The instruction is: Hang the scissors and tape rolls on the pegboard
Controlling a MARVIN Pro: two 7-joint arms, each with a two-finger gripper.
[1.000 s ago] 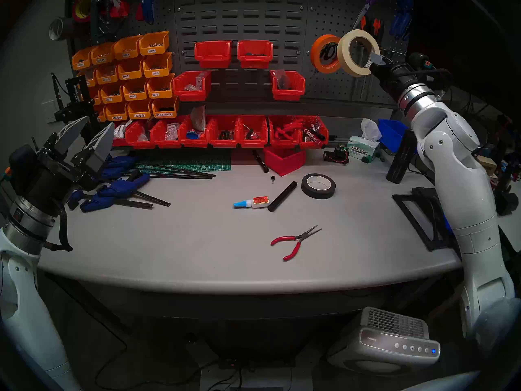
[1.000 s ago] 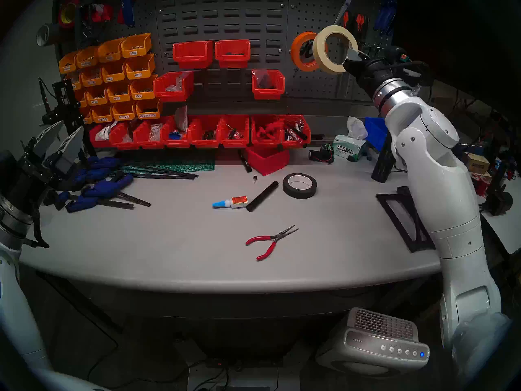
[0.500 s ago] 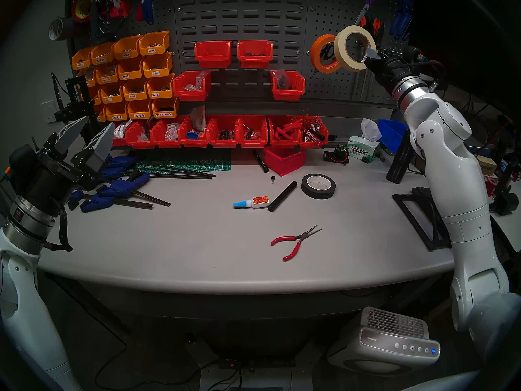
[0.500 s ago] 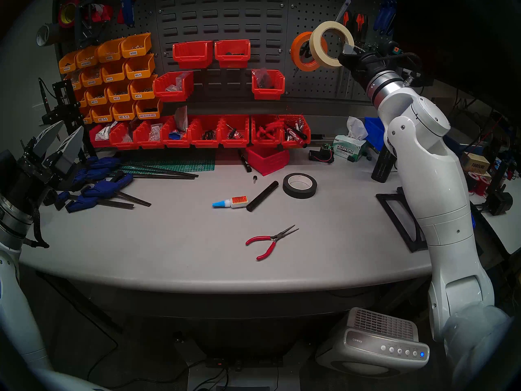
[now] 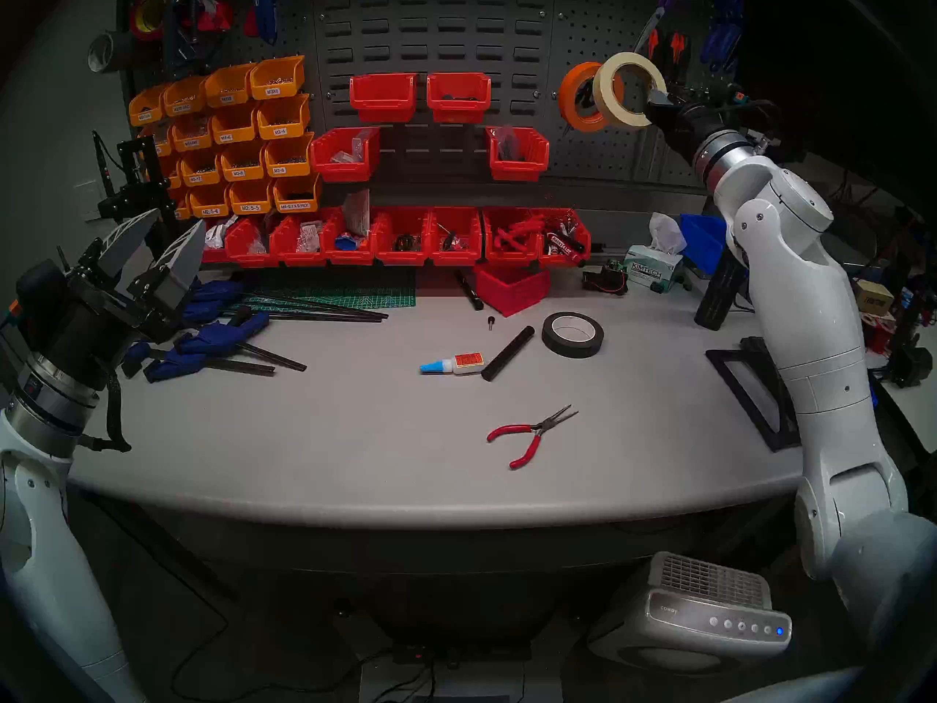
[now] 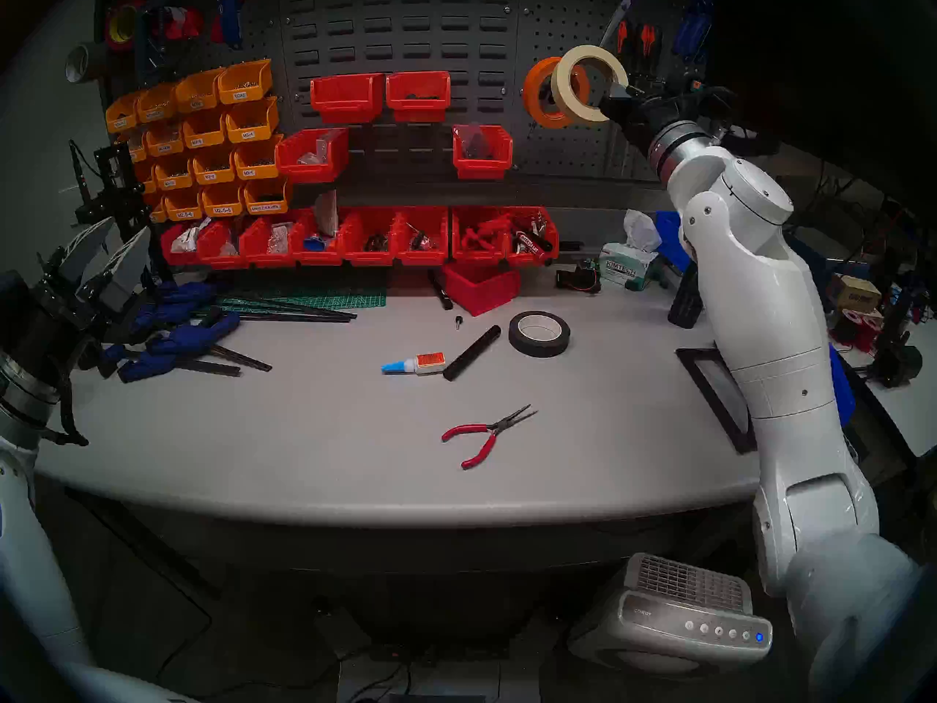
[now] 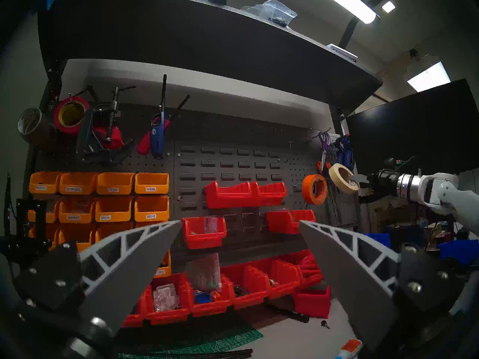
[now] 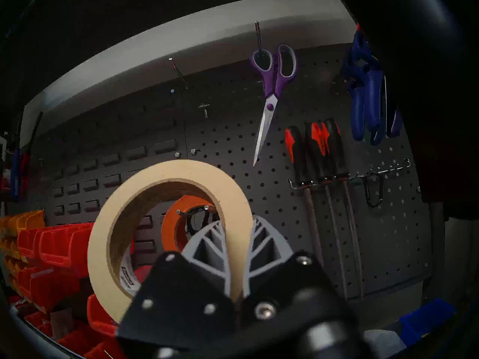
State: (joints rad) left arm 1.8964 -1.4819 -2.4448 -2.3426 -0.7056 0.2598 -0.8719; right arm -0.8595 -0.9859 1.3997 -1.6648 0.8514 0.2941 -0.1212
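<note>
Carrying the cream masking-tape roll (image 5: 628, 89) toward the pegboard (image 5: 598, 149), the right gripper (image 5: 658, 98) is pinching the roll's band, one finger inside the ring and one outside, as the right wrist view makes plain. The orange tape roll (image 5: 579, 97) is already hanging on a double-pronged hook (image 8: 192, 210) on the board, with the black loop handles of the small scissors (image 8: 198, 221) showing through its core, so the step in hand appears to be the last hanging. The cream roll is sitting in the air just in front of the orange one, overlapping it in both head views and not yet on any hook. The next move is likely calling for the roll's open centre to be lined up with the prong tips, pushed on over them, then let down before the fingers part; whether the prongs have room for a second roll cannot be told. The right arm is reaching up and forward, its wrist angled slightly upward. The left gripper (image 5: 152, 253) is idling at the bench's left edge, fingers spread wide and empty.
</note>
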